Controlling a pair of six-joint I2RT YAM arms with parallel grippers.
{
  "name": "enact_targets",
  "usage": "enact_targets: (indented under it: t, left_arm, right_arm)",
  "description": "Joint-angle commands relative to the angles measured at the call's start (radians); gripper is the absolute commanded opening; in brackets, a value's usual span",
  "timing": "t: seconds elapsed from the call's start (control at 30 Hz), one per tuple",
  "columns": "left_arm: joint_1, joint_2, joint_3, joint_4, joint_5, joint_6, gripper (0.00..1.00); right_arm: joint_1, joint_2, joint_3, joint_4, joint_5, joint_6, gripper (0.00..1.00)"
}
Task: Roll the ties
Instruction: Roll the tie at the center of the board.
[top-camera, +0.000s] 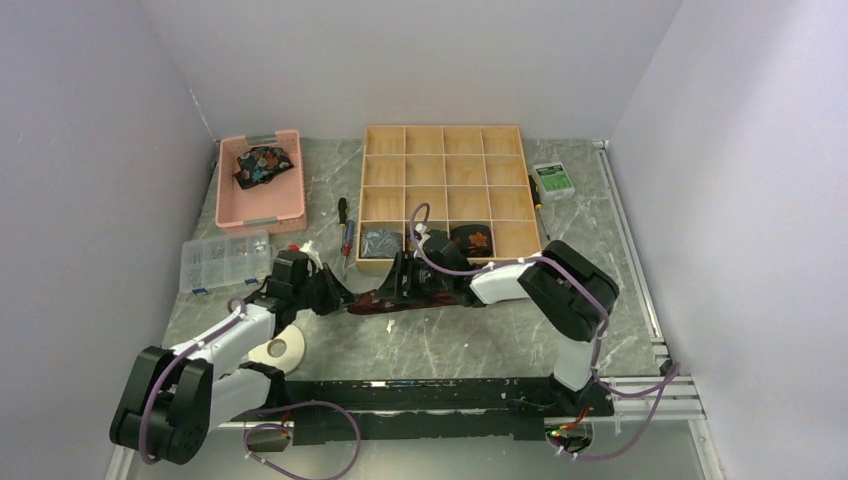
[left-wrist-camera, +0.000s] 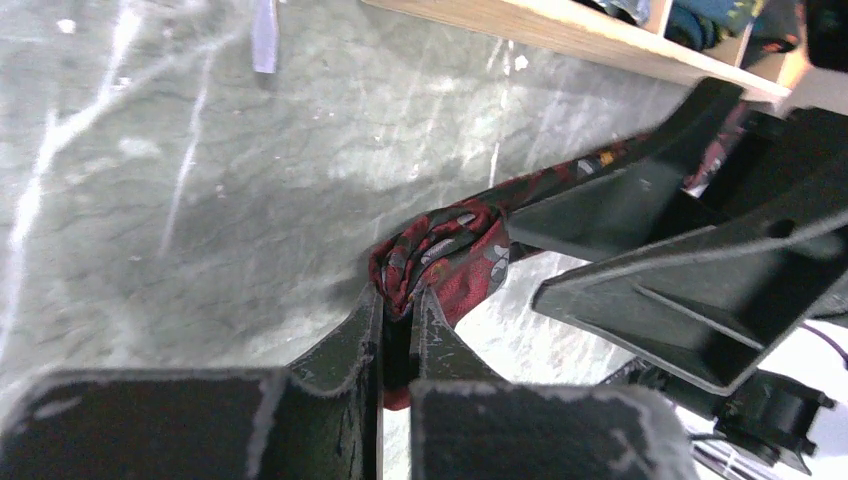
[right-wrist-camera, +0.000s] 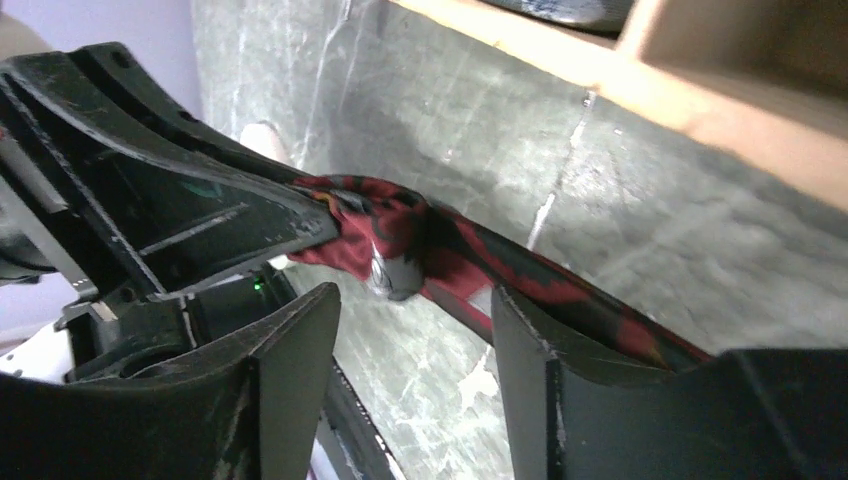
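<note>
- Gripping the tie (left-wrist-camera: 450, 250) by its bunched, folded end, our left pincer (left-wrist-camera: 400, 305) is clamped tight, its fingers nearly meeting around the red and black cloth.
- We see the tie lying on the tabletop (top-camera: 420, 340) just in front of the wooden tray (top-camera: 445, 132), its long axis running left to right between the two arms.
- Our right pincer (right-wrist-camera: 415, 300) has its jaws well apart and holds nothing. It straddles the strip just beside the bunched end, and the rest of the tie runs away behind one finger.
- We judge that the roll must travel rightward along that axis, so the left arm, which has the end, leads. The right arm is placed to steady the strip.
</note>
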Motion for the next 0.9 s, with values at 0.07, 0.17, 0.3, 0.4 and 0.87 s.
enact_targets:
  t: [0.07, 0.17, 0.3, 0.4, 0.87]
  left_arm:
    - [-0.046, -0.026, 0.122, -0.318, -0.2, 0.058, 0.03]
    - [-0.109, -0.006, 0.215, -0.448, -0.342, 0.072, 0.03]
    - [-0.191, 0.066, 0.348, -0.599, -0.478, 0.092, 0.03]
    - [-0.241, 0.132, 0.448, -0.715, -0.564, 0.101, 0.03]
    - [-0.53, 0.533, 0.798, -1.105, -0.946, -0.017, 0.03]
  right_arm:
    - [-0.009, -0.151, -0.008, -0.225, 0.133, -0.151, 0.64]
    - [-0.009, -0.244, -0.039, -0.285, 0.194, -0.203, 0.64]
    - [-0.009, -0.362, -0.085, -0.335, 0.282, -0.254, 0.63]
    - [-0.013, -0.416, -0.111, -0.358, 0.325, -0.271, 0.63]
    - [-0.067, -0.578, -0.235, -0.387, 0.411, -0.262, 0.62]
